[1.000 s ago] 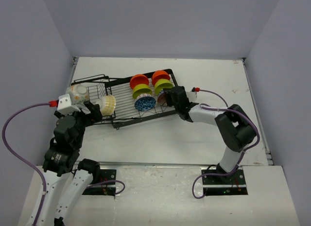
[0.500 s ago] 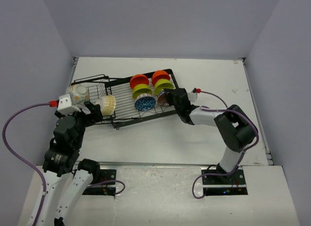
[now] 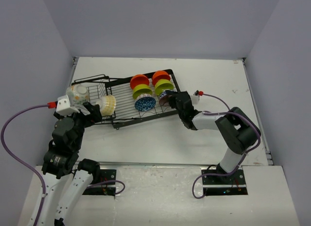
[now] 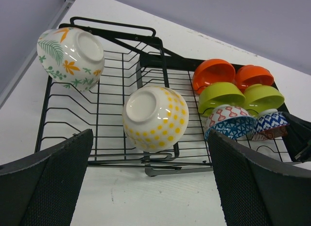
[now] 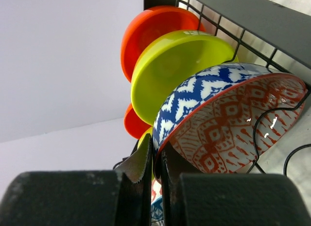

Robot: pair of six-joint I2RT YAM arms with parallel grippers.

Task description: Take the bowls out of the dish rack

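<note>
The black wire dish rack (image 3: pixel 124 108) lies left of centre. Two orange bowls (image 3: pixel 139 80), two lime green bowls (image 3: pixel 141 90) and a blue-and-white patterned bowl (image 3: pixel 145 104) stand in its right end. My right gripper (image 3: pixel 170 98) is shut on the rim of a blue-and-white bowl with a red-patterned inside (image 5: pixel 223 124), which leans against a green bowl (image 5: pixel 175 65) in the rack (image 5: pixel 243 36). My left gripper (image 4: pixel 150 187) is open and empty at the rack's near edge, in front of a yellow-dotted cream bowl (image 4: pixel 155 116). A cream floral bowl (image 4: pixel 70 51) sits at the rack's left end.
The rack (image 4: pixel 97 124) sits askew, its right end farther back. Bare white table lies in front of it and to its right. Grey walls close in the table on three sides. The right arm's cable (image 3: pixel 214 95) loops over the table behind the arm.
My right gripper has drawn back a little to the right and nearer, with the patterned bowl's rim in it. The left arm has barely moved.
</note>
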